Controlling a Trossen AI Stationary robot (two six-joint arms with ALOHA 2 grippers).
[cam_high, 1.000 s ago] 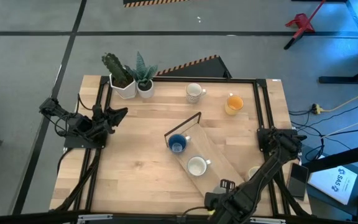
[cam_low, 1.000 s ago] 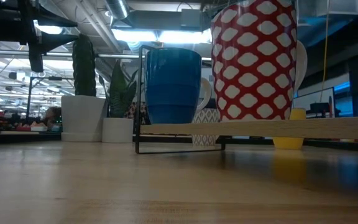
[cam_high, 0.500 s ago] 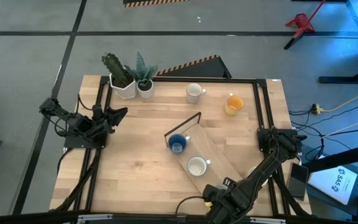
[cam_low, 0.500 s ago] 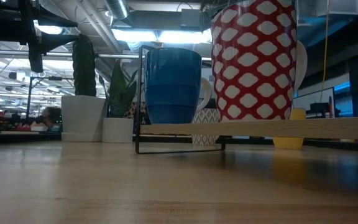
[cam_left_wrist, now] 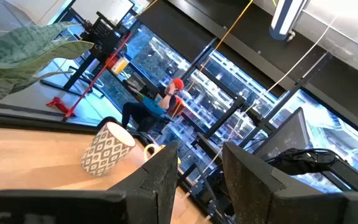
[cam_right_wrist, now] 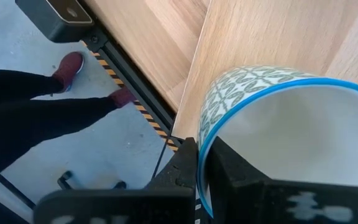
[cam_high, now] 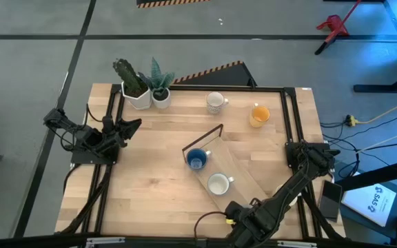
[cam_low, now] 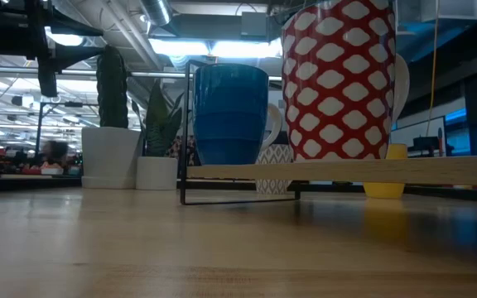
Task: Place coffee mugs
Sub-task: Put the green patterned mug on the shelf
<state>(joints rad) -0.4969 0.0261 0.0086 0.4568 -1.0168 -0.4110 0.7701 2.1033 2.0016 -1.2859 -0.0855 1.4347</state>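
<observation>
On a slanted wooden board [cam_high: 243, 172] with a black wire frame stand a dark blue mug [cam_high: 197, 159] and a white one [cam_high: 218, 184]; the low view shows them as the blue mug [cam_low: 230, 112] and a red-and-white patterned mug [cam_low: 338, 79]. A patterned white mug [cam_high: 216, 102] and an orange mug [cam_high: 259, 114] stand near the far edge. My right gripper [cam_high: 234, 215] is at the near edge, shut on a green-patterned mug with a blue rim [cam_right_wrist: 278, 124]; the arm hides this mug from above. My left gripper [cam_high: 133, 125] waits open at the left edge. My right gripper [cam_right_wrist: 205, 158] holds the green-patterned mug by its rim [cam_right_wrist: 202, 140], one finger inside the cup and one against the outer wall. The mug's mouth faces the wrist camera, over the wood beside the table's near edge. Whether its base rests on the wood does not show.
Two white pots with green plants [cam_high: 143, 93] stand at the far left corner. A black frame [cam_high: 284, 110] runs round the table. Bare wood lies left of the board [cam_high: 143, 179]. A person's legs and red shoes [cam_right_wrist: 73, 65] show on the floor beyond the near edge.
My right wrist has turned a little, while its gripper has stayed at the near edge. The mugs on the board and at the far edge have stayed put.
</observation>
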